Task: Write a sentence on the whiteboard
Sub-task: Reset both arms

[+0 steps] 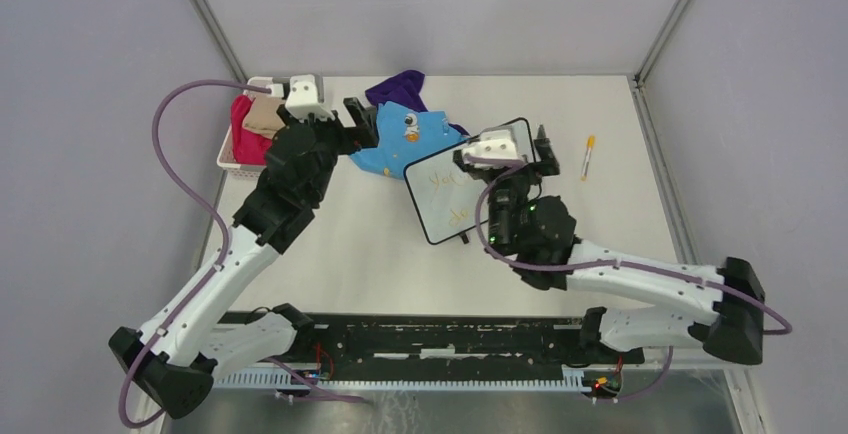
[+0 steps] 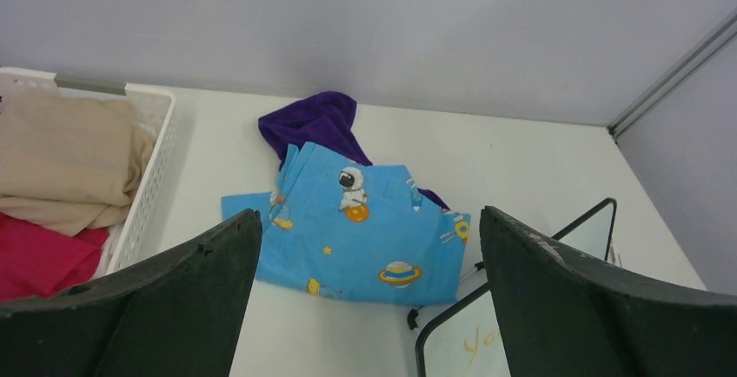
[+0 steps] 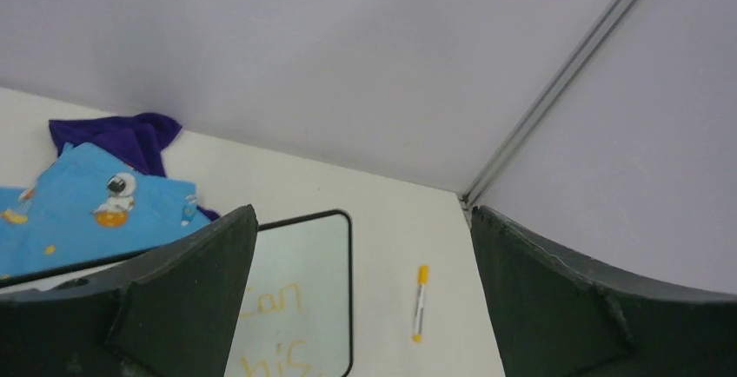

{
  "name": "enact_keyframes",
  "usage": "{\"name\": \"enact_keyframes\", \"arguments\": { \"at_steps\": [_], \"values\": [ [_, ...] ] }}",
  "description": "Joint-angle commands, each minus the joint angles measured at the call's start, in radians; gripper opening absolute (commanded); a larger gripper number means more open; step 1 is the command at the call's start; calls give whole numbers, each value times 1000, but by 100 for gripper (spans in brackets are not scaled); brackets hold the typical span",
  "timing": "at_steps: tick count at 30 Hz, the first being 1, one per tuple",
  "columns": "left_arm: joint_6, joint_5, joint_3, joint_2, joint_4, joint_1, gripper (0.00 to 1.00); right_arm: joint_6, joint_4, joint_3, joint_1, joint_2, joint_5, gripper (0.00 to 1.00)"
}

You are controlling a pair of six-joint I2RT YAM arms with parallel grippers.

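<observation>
The whiteboard point(image 1: 432, 216) lies tilted at mid table, black-framed; its corner shows in the left wrist view point(image 2: 452, 347) and its right part in the right wrist view point(image 3: 313, 255). The sentence point(image 1: 446, 184) is in thin orange letters: "can" point(image 3: 271, 300) over a second line, only partly visible. My right gripper point(image 1: 505, 159) hovers open over the board's far right part, nothing between its fingers point(image 3: 361, 299). My left gripper point(image 1: 362, 122) is open and empty near the board's far left, over bare table and a blue cloth's edge point(image 2: 369, 299).
An orange-capped marker point(image 1: 588, 156) point(image 3: 420, 303) lies right of the board. A blue space-print cloth point(image 1: 400, 144) point(image 2: 365, 229) overlaps a purple cloth point(image 1: 400, 87) behind the board. A white basket point(image 1: 228, 151) point(image 2: 152, 177) of beige and red cloths stands far left.
</observation>
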Motion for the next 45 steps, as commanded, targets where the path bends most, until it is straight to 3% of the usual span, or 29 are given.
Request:
{"name": "enact_keyframes", "arguments": {
  "at_steps": [1,3,5,9,15,24,30,38,45],
  "values": [
    [111,-33,-82,-74,152,-26,100,793,-754,46,-224,-237,-134,98],
    [95,-77,-93,-69,154,-40,100,929,-836,-10,-362,-325,-268,98],
    [80,-91,-95,-54,146,-53,100,921,-791,-103,-398,-412,-259,98],
    [83,-85,-96,-33,136,-90,100,867,-710,-230,-410,-529,-205,98],
    [79,-63,-100,-46,136,-101,100,791,-626,-296,-412,-624,-241,98],
    [112,-76,-127,-48,163,-140,100,701,-541,-340,-413,-618,-252,98],
    [118,-96,-133,-35,163,-158,100,875,-738,-290,-432,-532,-337,98],
    [137,-123,-146,-48,178,-180,100,1116,-839,-221,-566,-494,-604,98],
    [155,-128,-155,-62,187,-196,100,1252,-849,-192,-671,-530,-747,98]
  ]
}}
